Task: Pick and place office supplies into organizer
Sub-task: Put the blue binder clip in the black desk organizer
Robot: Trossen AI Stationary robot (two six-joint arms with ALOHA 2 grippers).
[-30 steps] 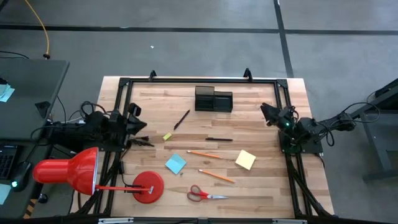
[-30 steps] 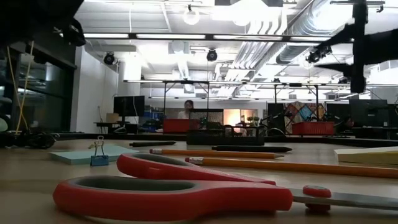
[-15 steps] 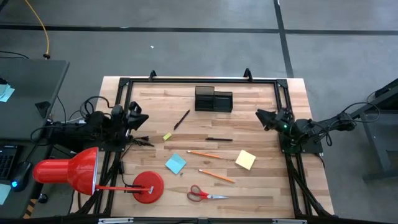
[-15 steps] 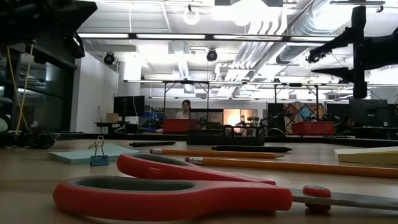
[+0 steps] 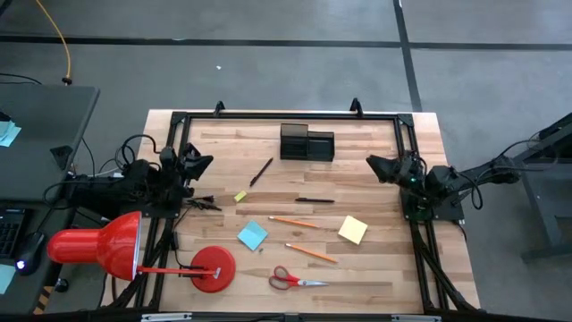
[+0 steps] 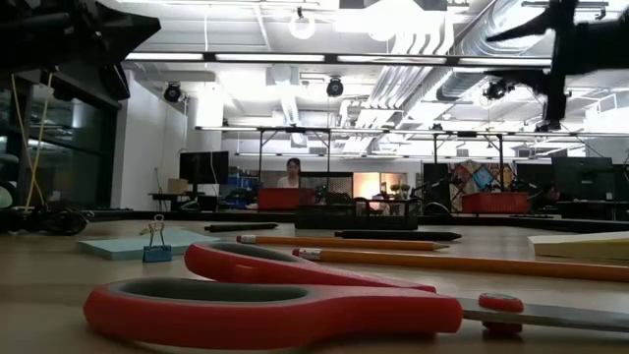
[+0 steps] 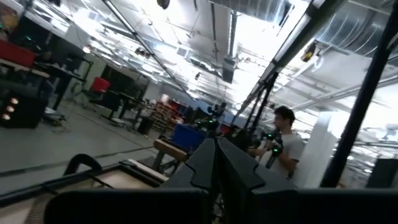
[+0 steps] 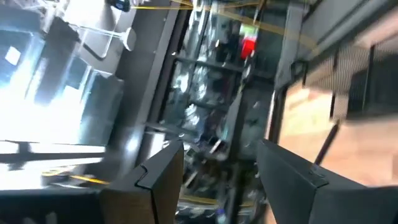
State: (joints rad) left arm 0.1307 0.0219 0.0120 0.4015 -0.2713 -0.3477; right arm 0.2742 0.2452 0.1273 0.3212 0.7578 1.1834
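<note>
The black organizer (image 5: 307,143) stands near the table's far edge. On the wood lie two black pens (image 5: 261,172) (image 5: 315,200), a tiny yellow block (image 5: 239,196), a blue sticky pad (image 5: 252,236), a yellow pad (image 5: 352,230), two orange pencils (image 5: 293,222) (image 5: 312,253) and red-handled scissors (image 5: 297,281), which fill the low view (image 6: 275,300). My left gripper (image 5: 206,162) hovers at the table's left edge, shut (image 7: 216,163) and holding nothing. My right gripper (image 5: 371,165) hovers at the right edge, open (image 8: 221,177) and holding nothing.
A red desk lamp (image 5: 107,246) leans in at the near left, its round base (image 5: 214,268) on the table. A small binder clip (image 6: 156,246) stands by the blue pad. A black metal frame (image 5: 183,121) rims the table. A person stands in the room beyond (image 7: 283,146).
My right gripper has risen and come a little inward from the table's right edge, staying open. My left gripper has turned at the wrist, its tip swinging toward the far edge, and stays shut. Nothing on the table has moved.
</note>
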